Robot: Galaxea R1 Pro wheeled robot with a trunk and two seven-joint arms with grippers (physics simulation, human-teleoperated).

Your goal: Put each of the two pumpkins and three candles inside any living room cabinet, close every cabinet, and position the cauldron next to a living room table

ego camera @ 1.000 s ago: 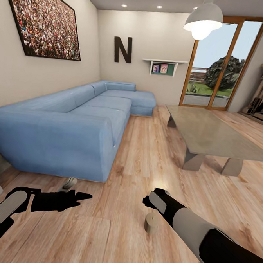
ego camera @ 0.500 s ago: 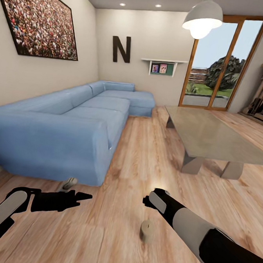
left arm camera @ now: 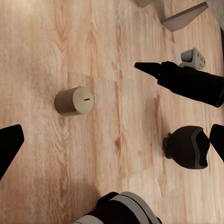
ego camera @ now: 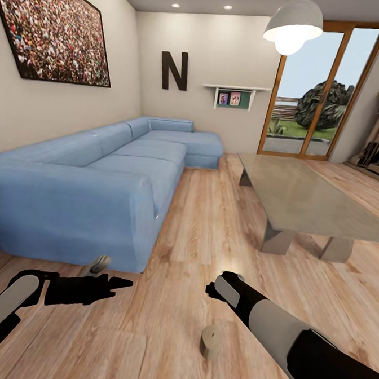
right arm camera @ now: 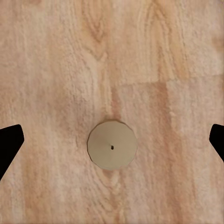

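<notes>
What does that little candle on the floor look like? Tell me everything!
The candle is a short, stubby, beige-grey cylinder with a flat round top and a tiny dark wick dot in the middle. It looks smooth and waxy and is not lit. It stands upright on the light wood plank floor, close beside the robot's right arm, with only the floor touching it. From the right wrist camera it sits between the open right gripper fingers, which are wide apart and not touching it.

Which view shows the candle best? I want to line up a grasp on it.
The right wrist view: it looks straight down on the candle, centred, wick dot visible, with the gripper's fingertips at either edge. The left wrist view shows it from the side, smaller. The head view shows it small on the floor beside the right arm.
</notes>
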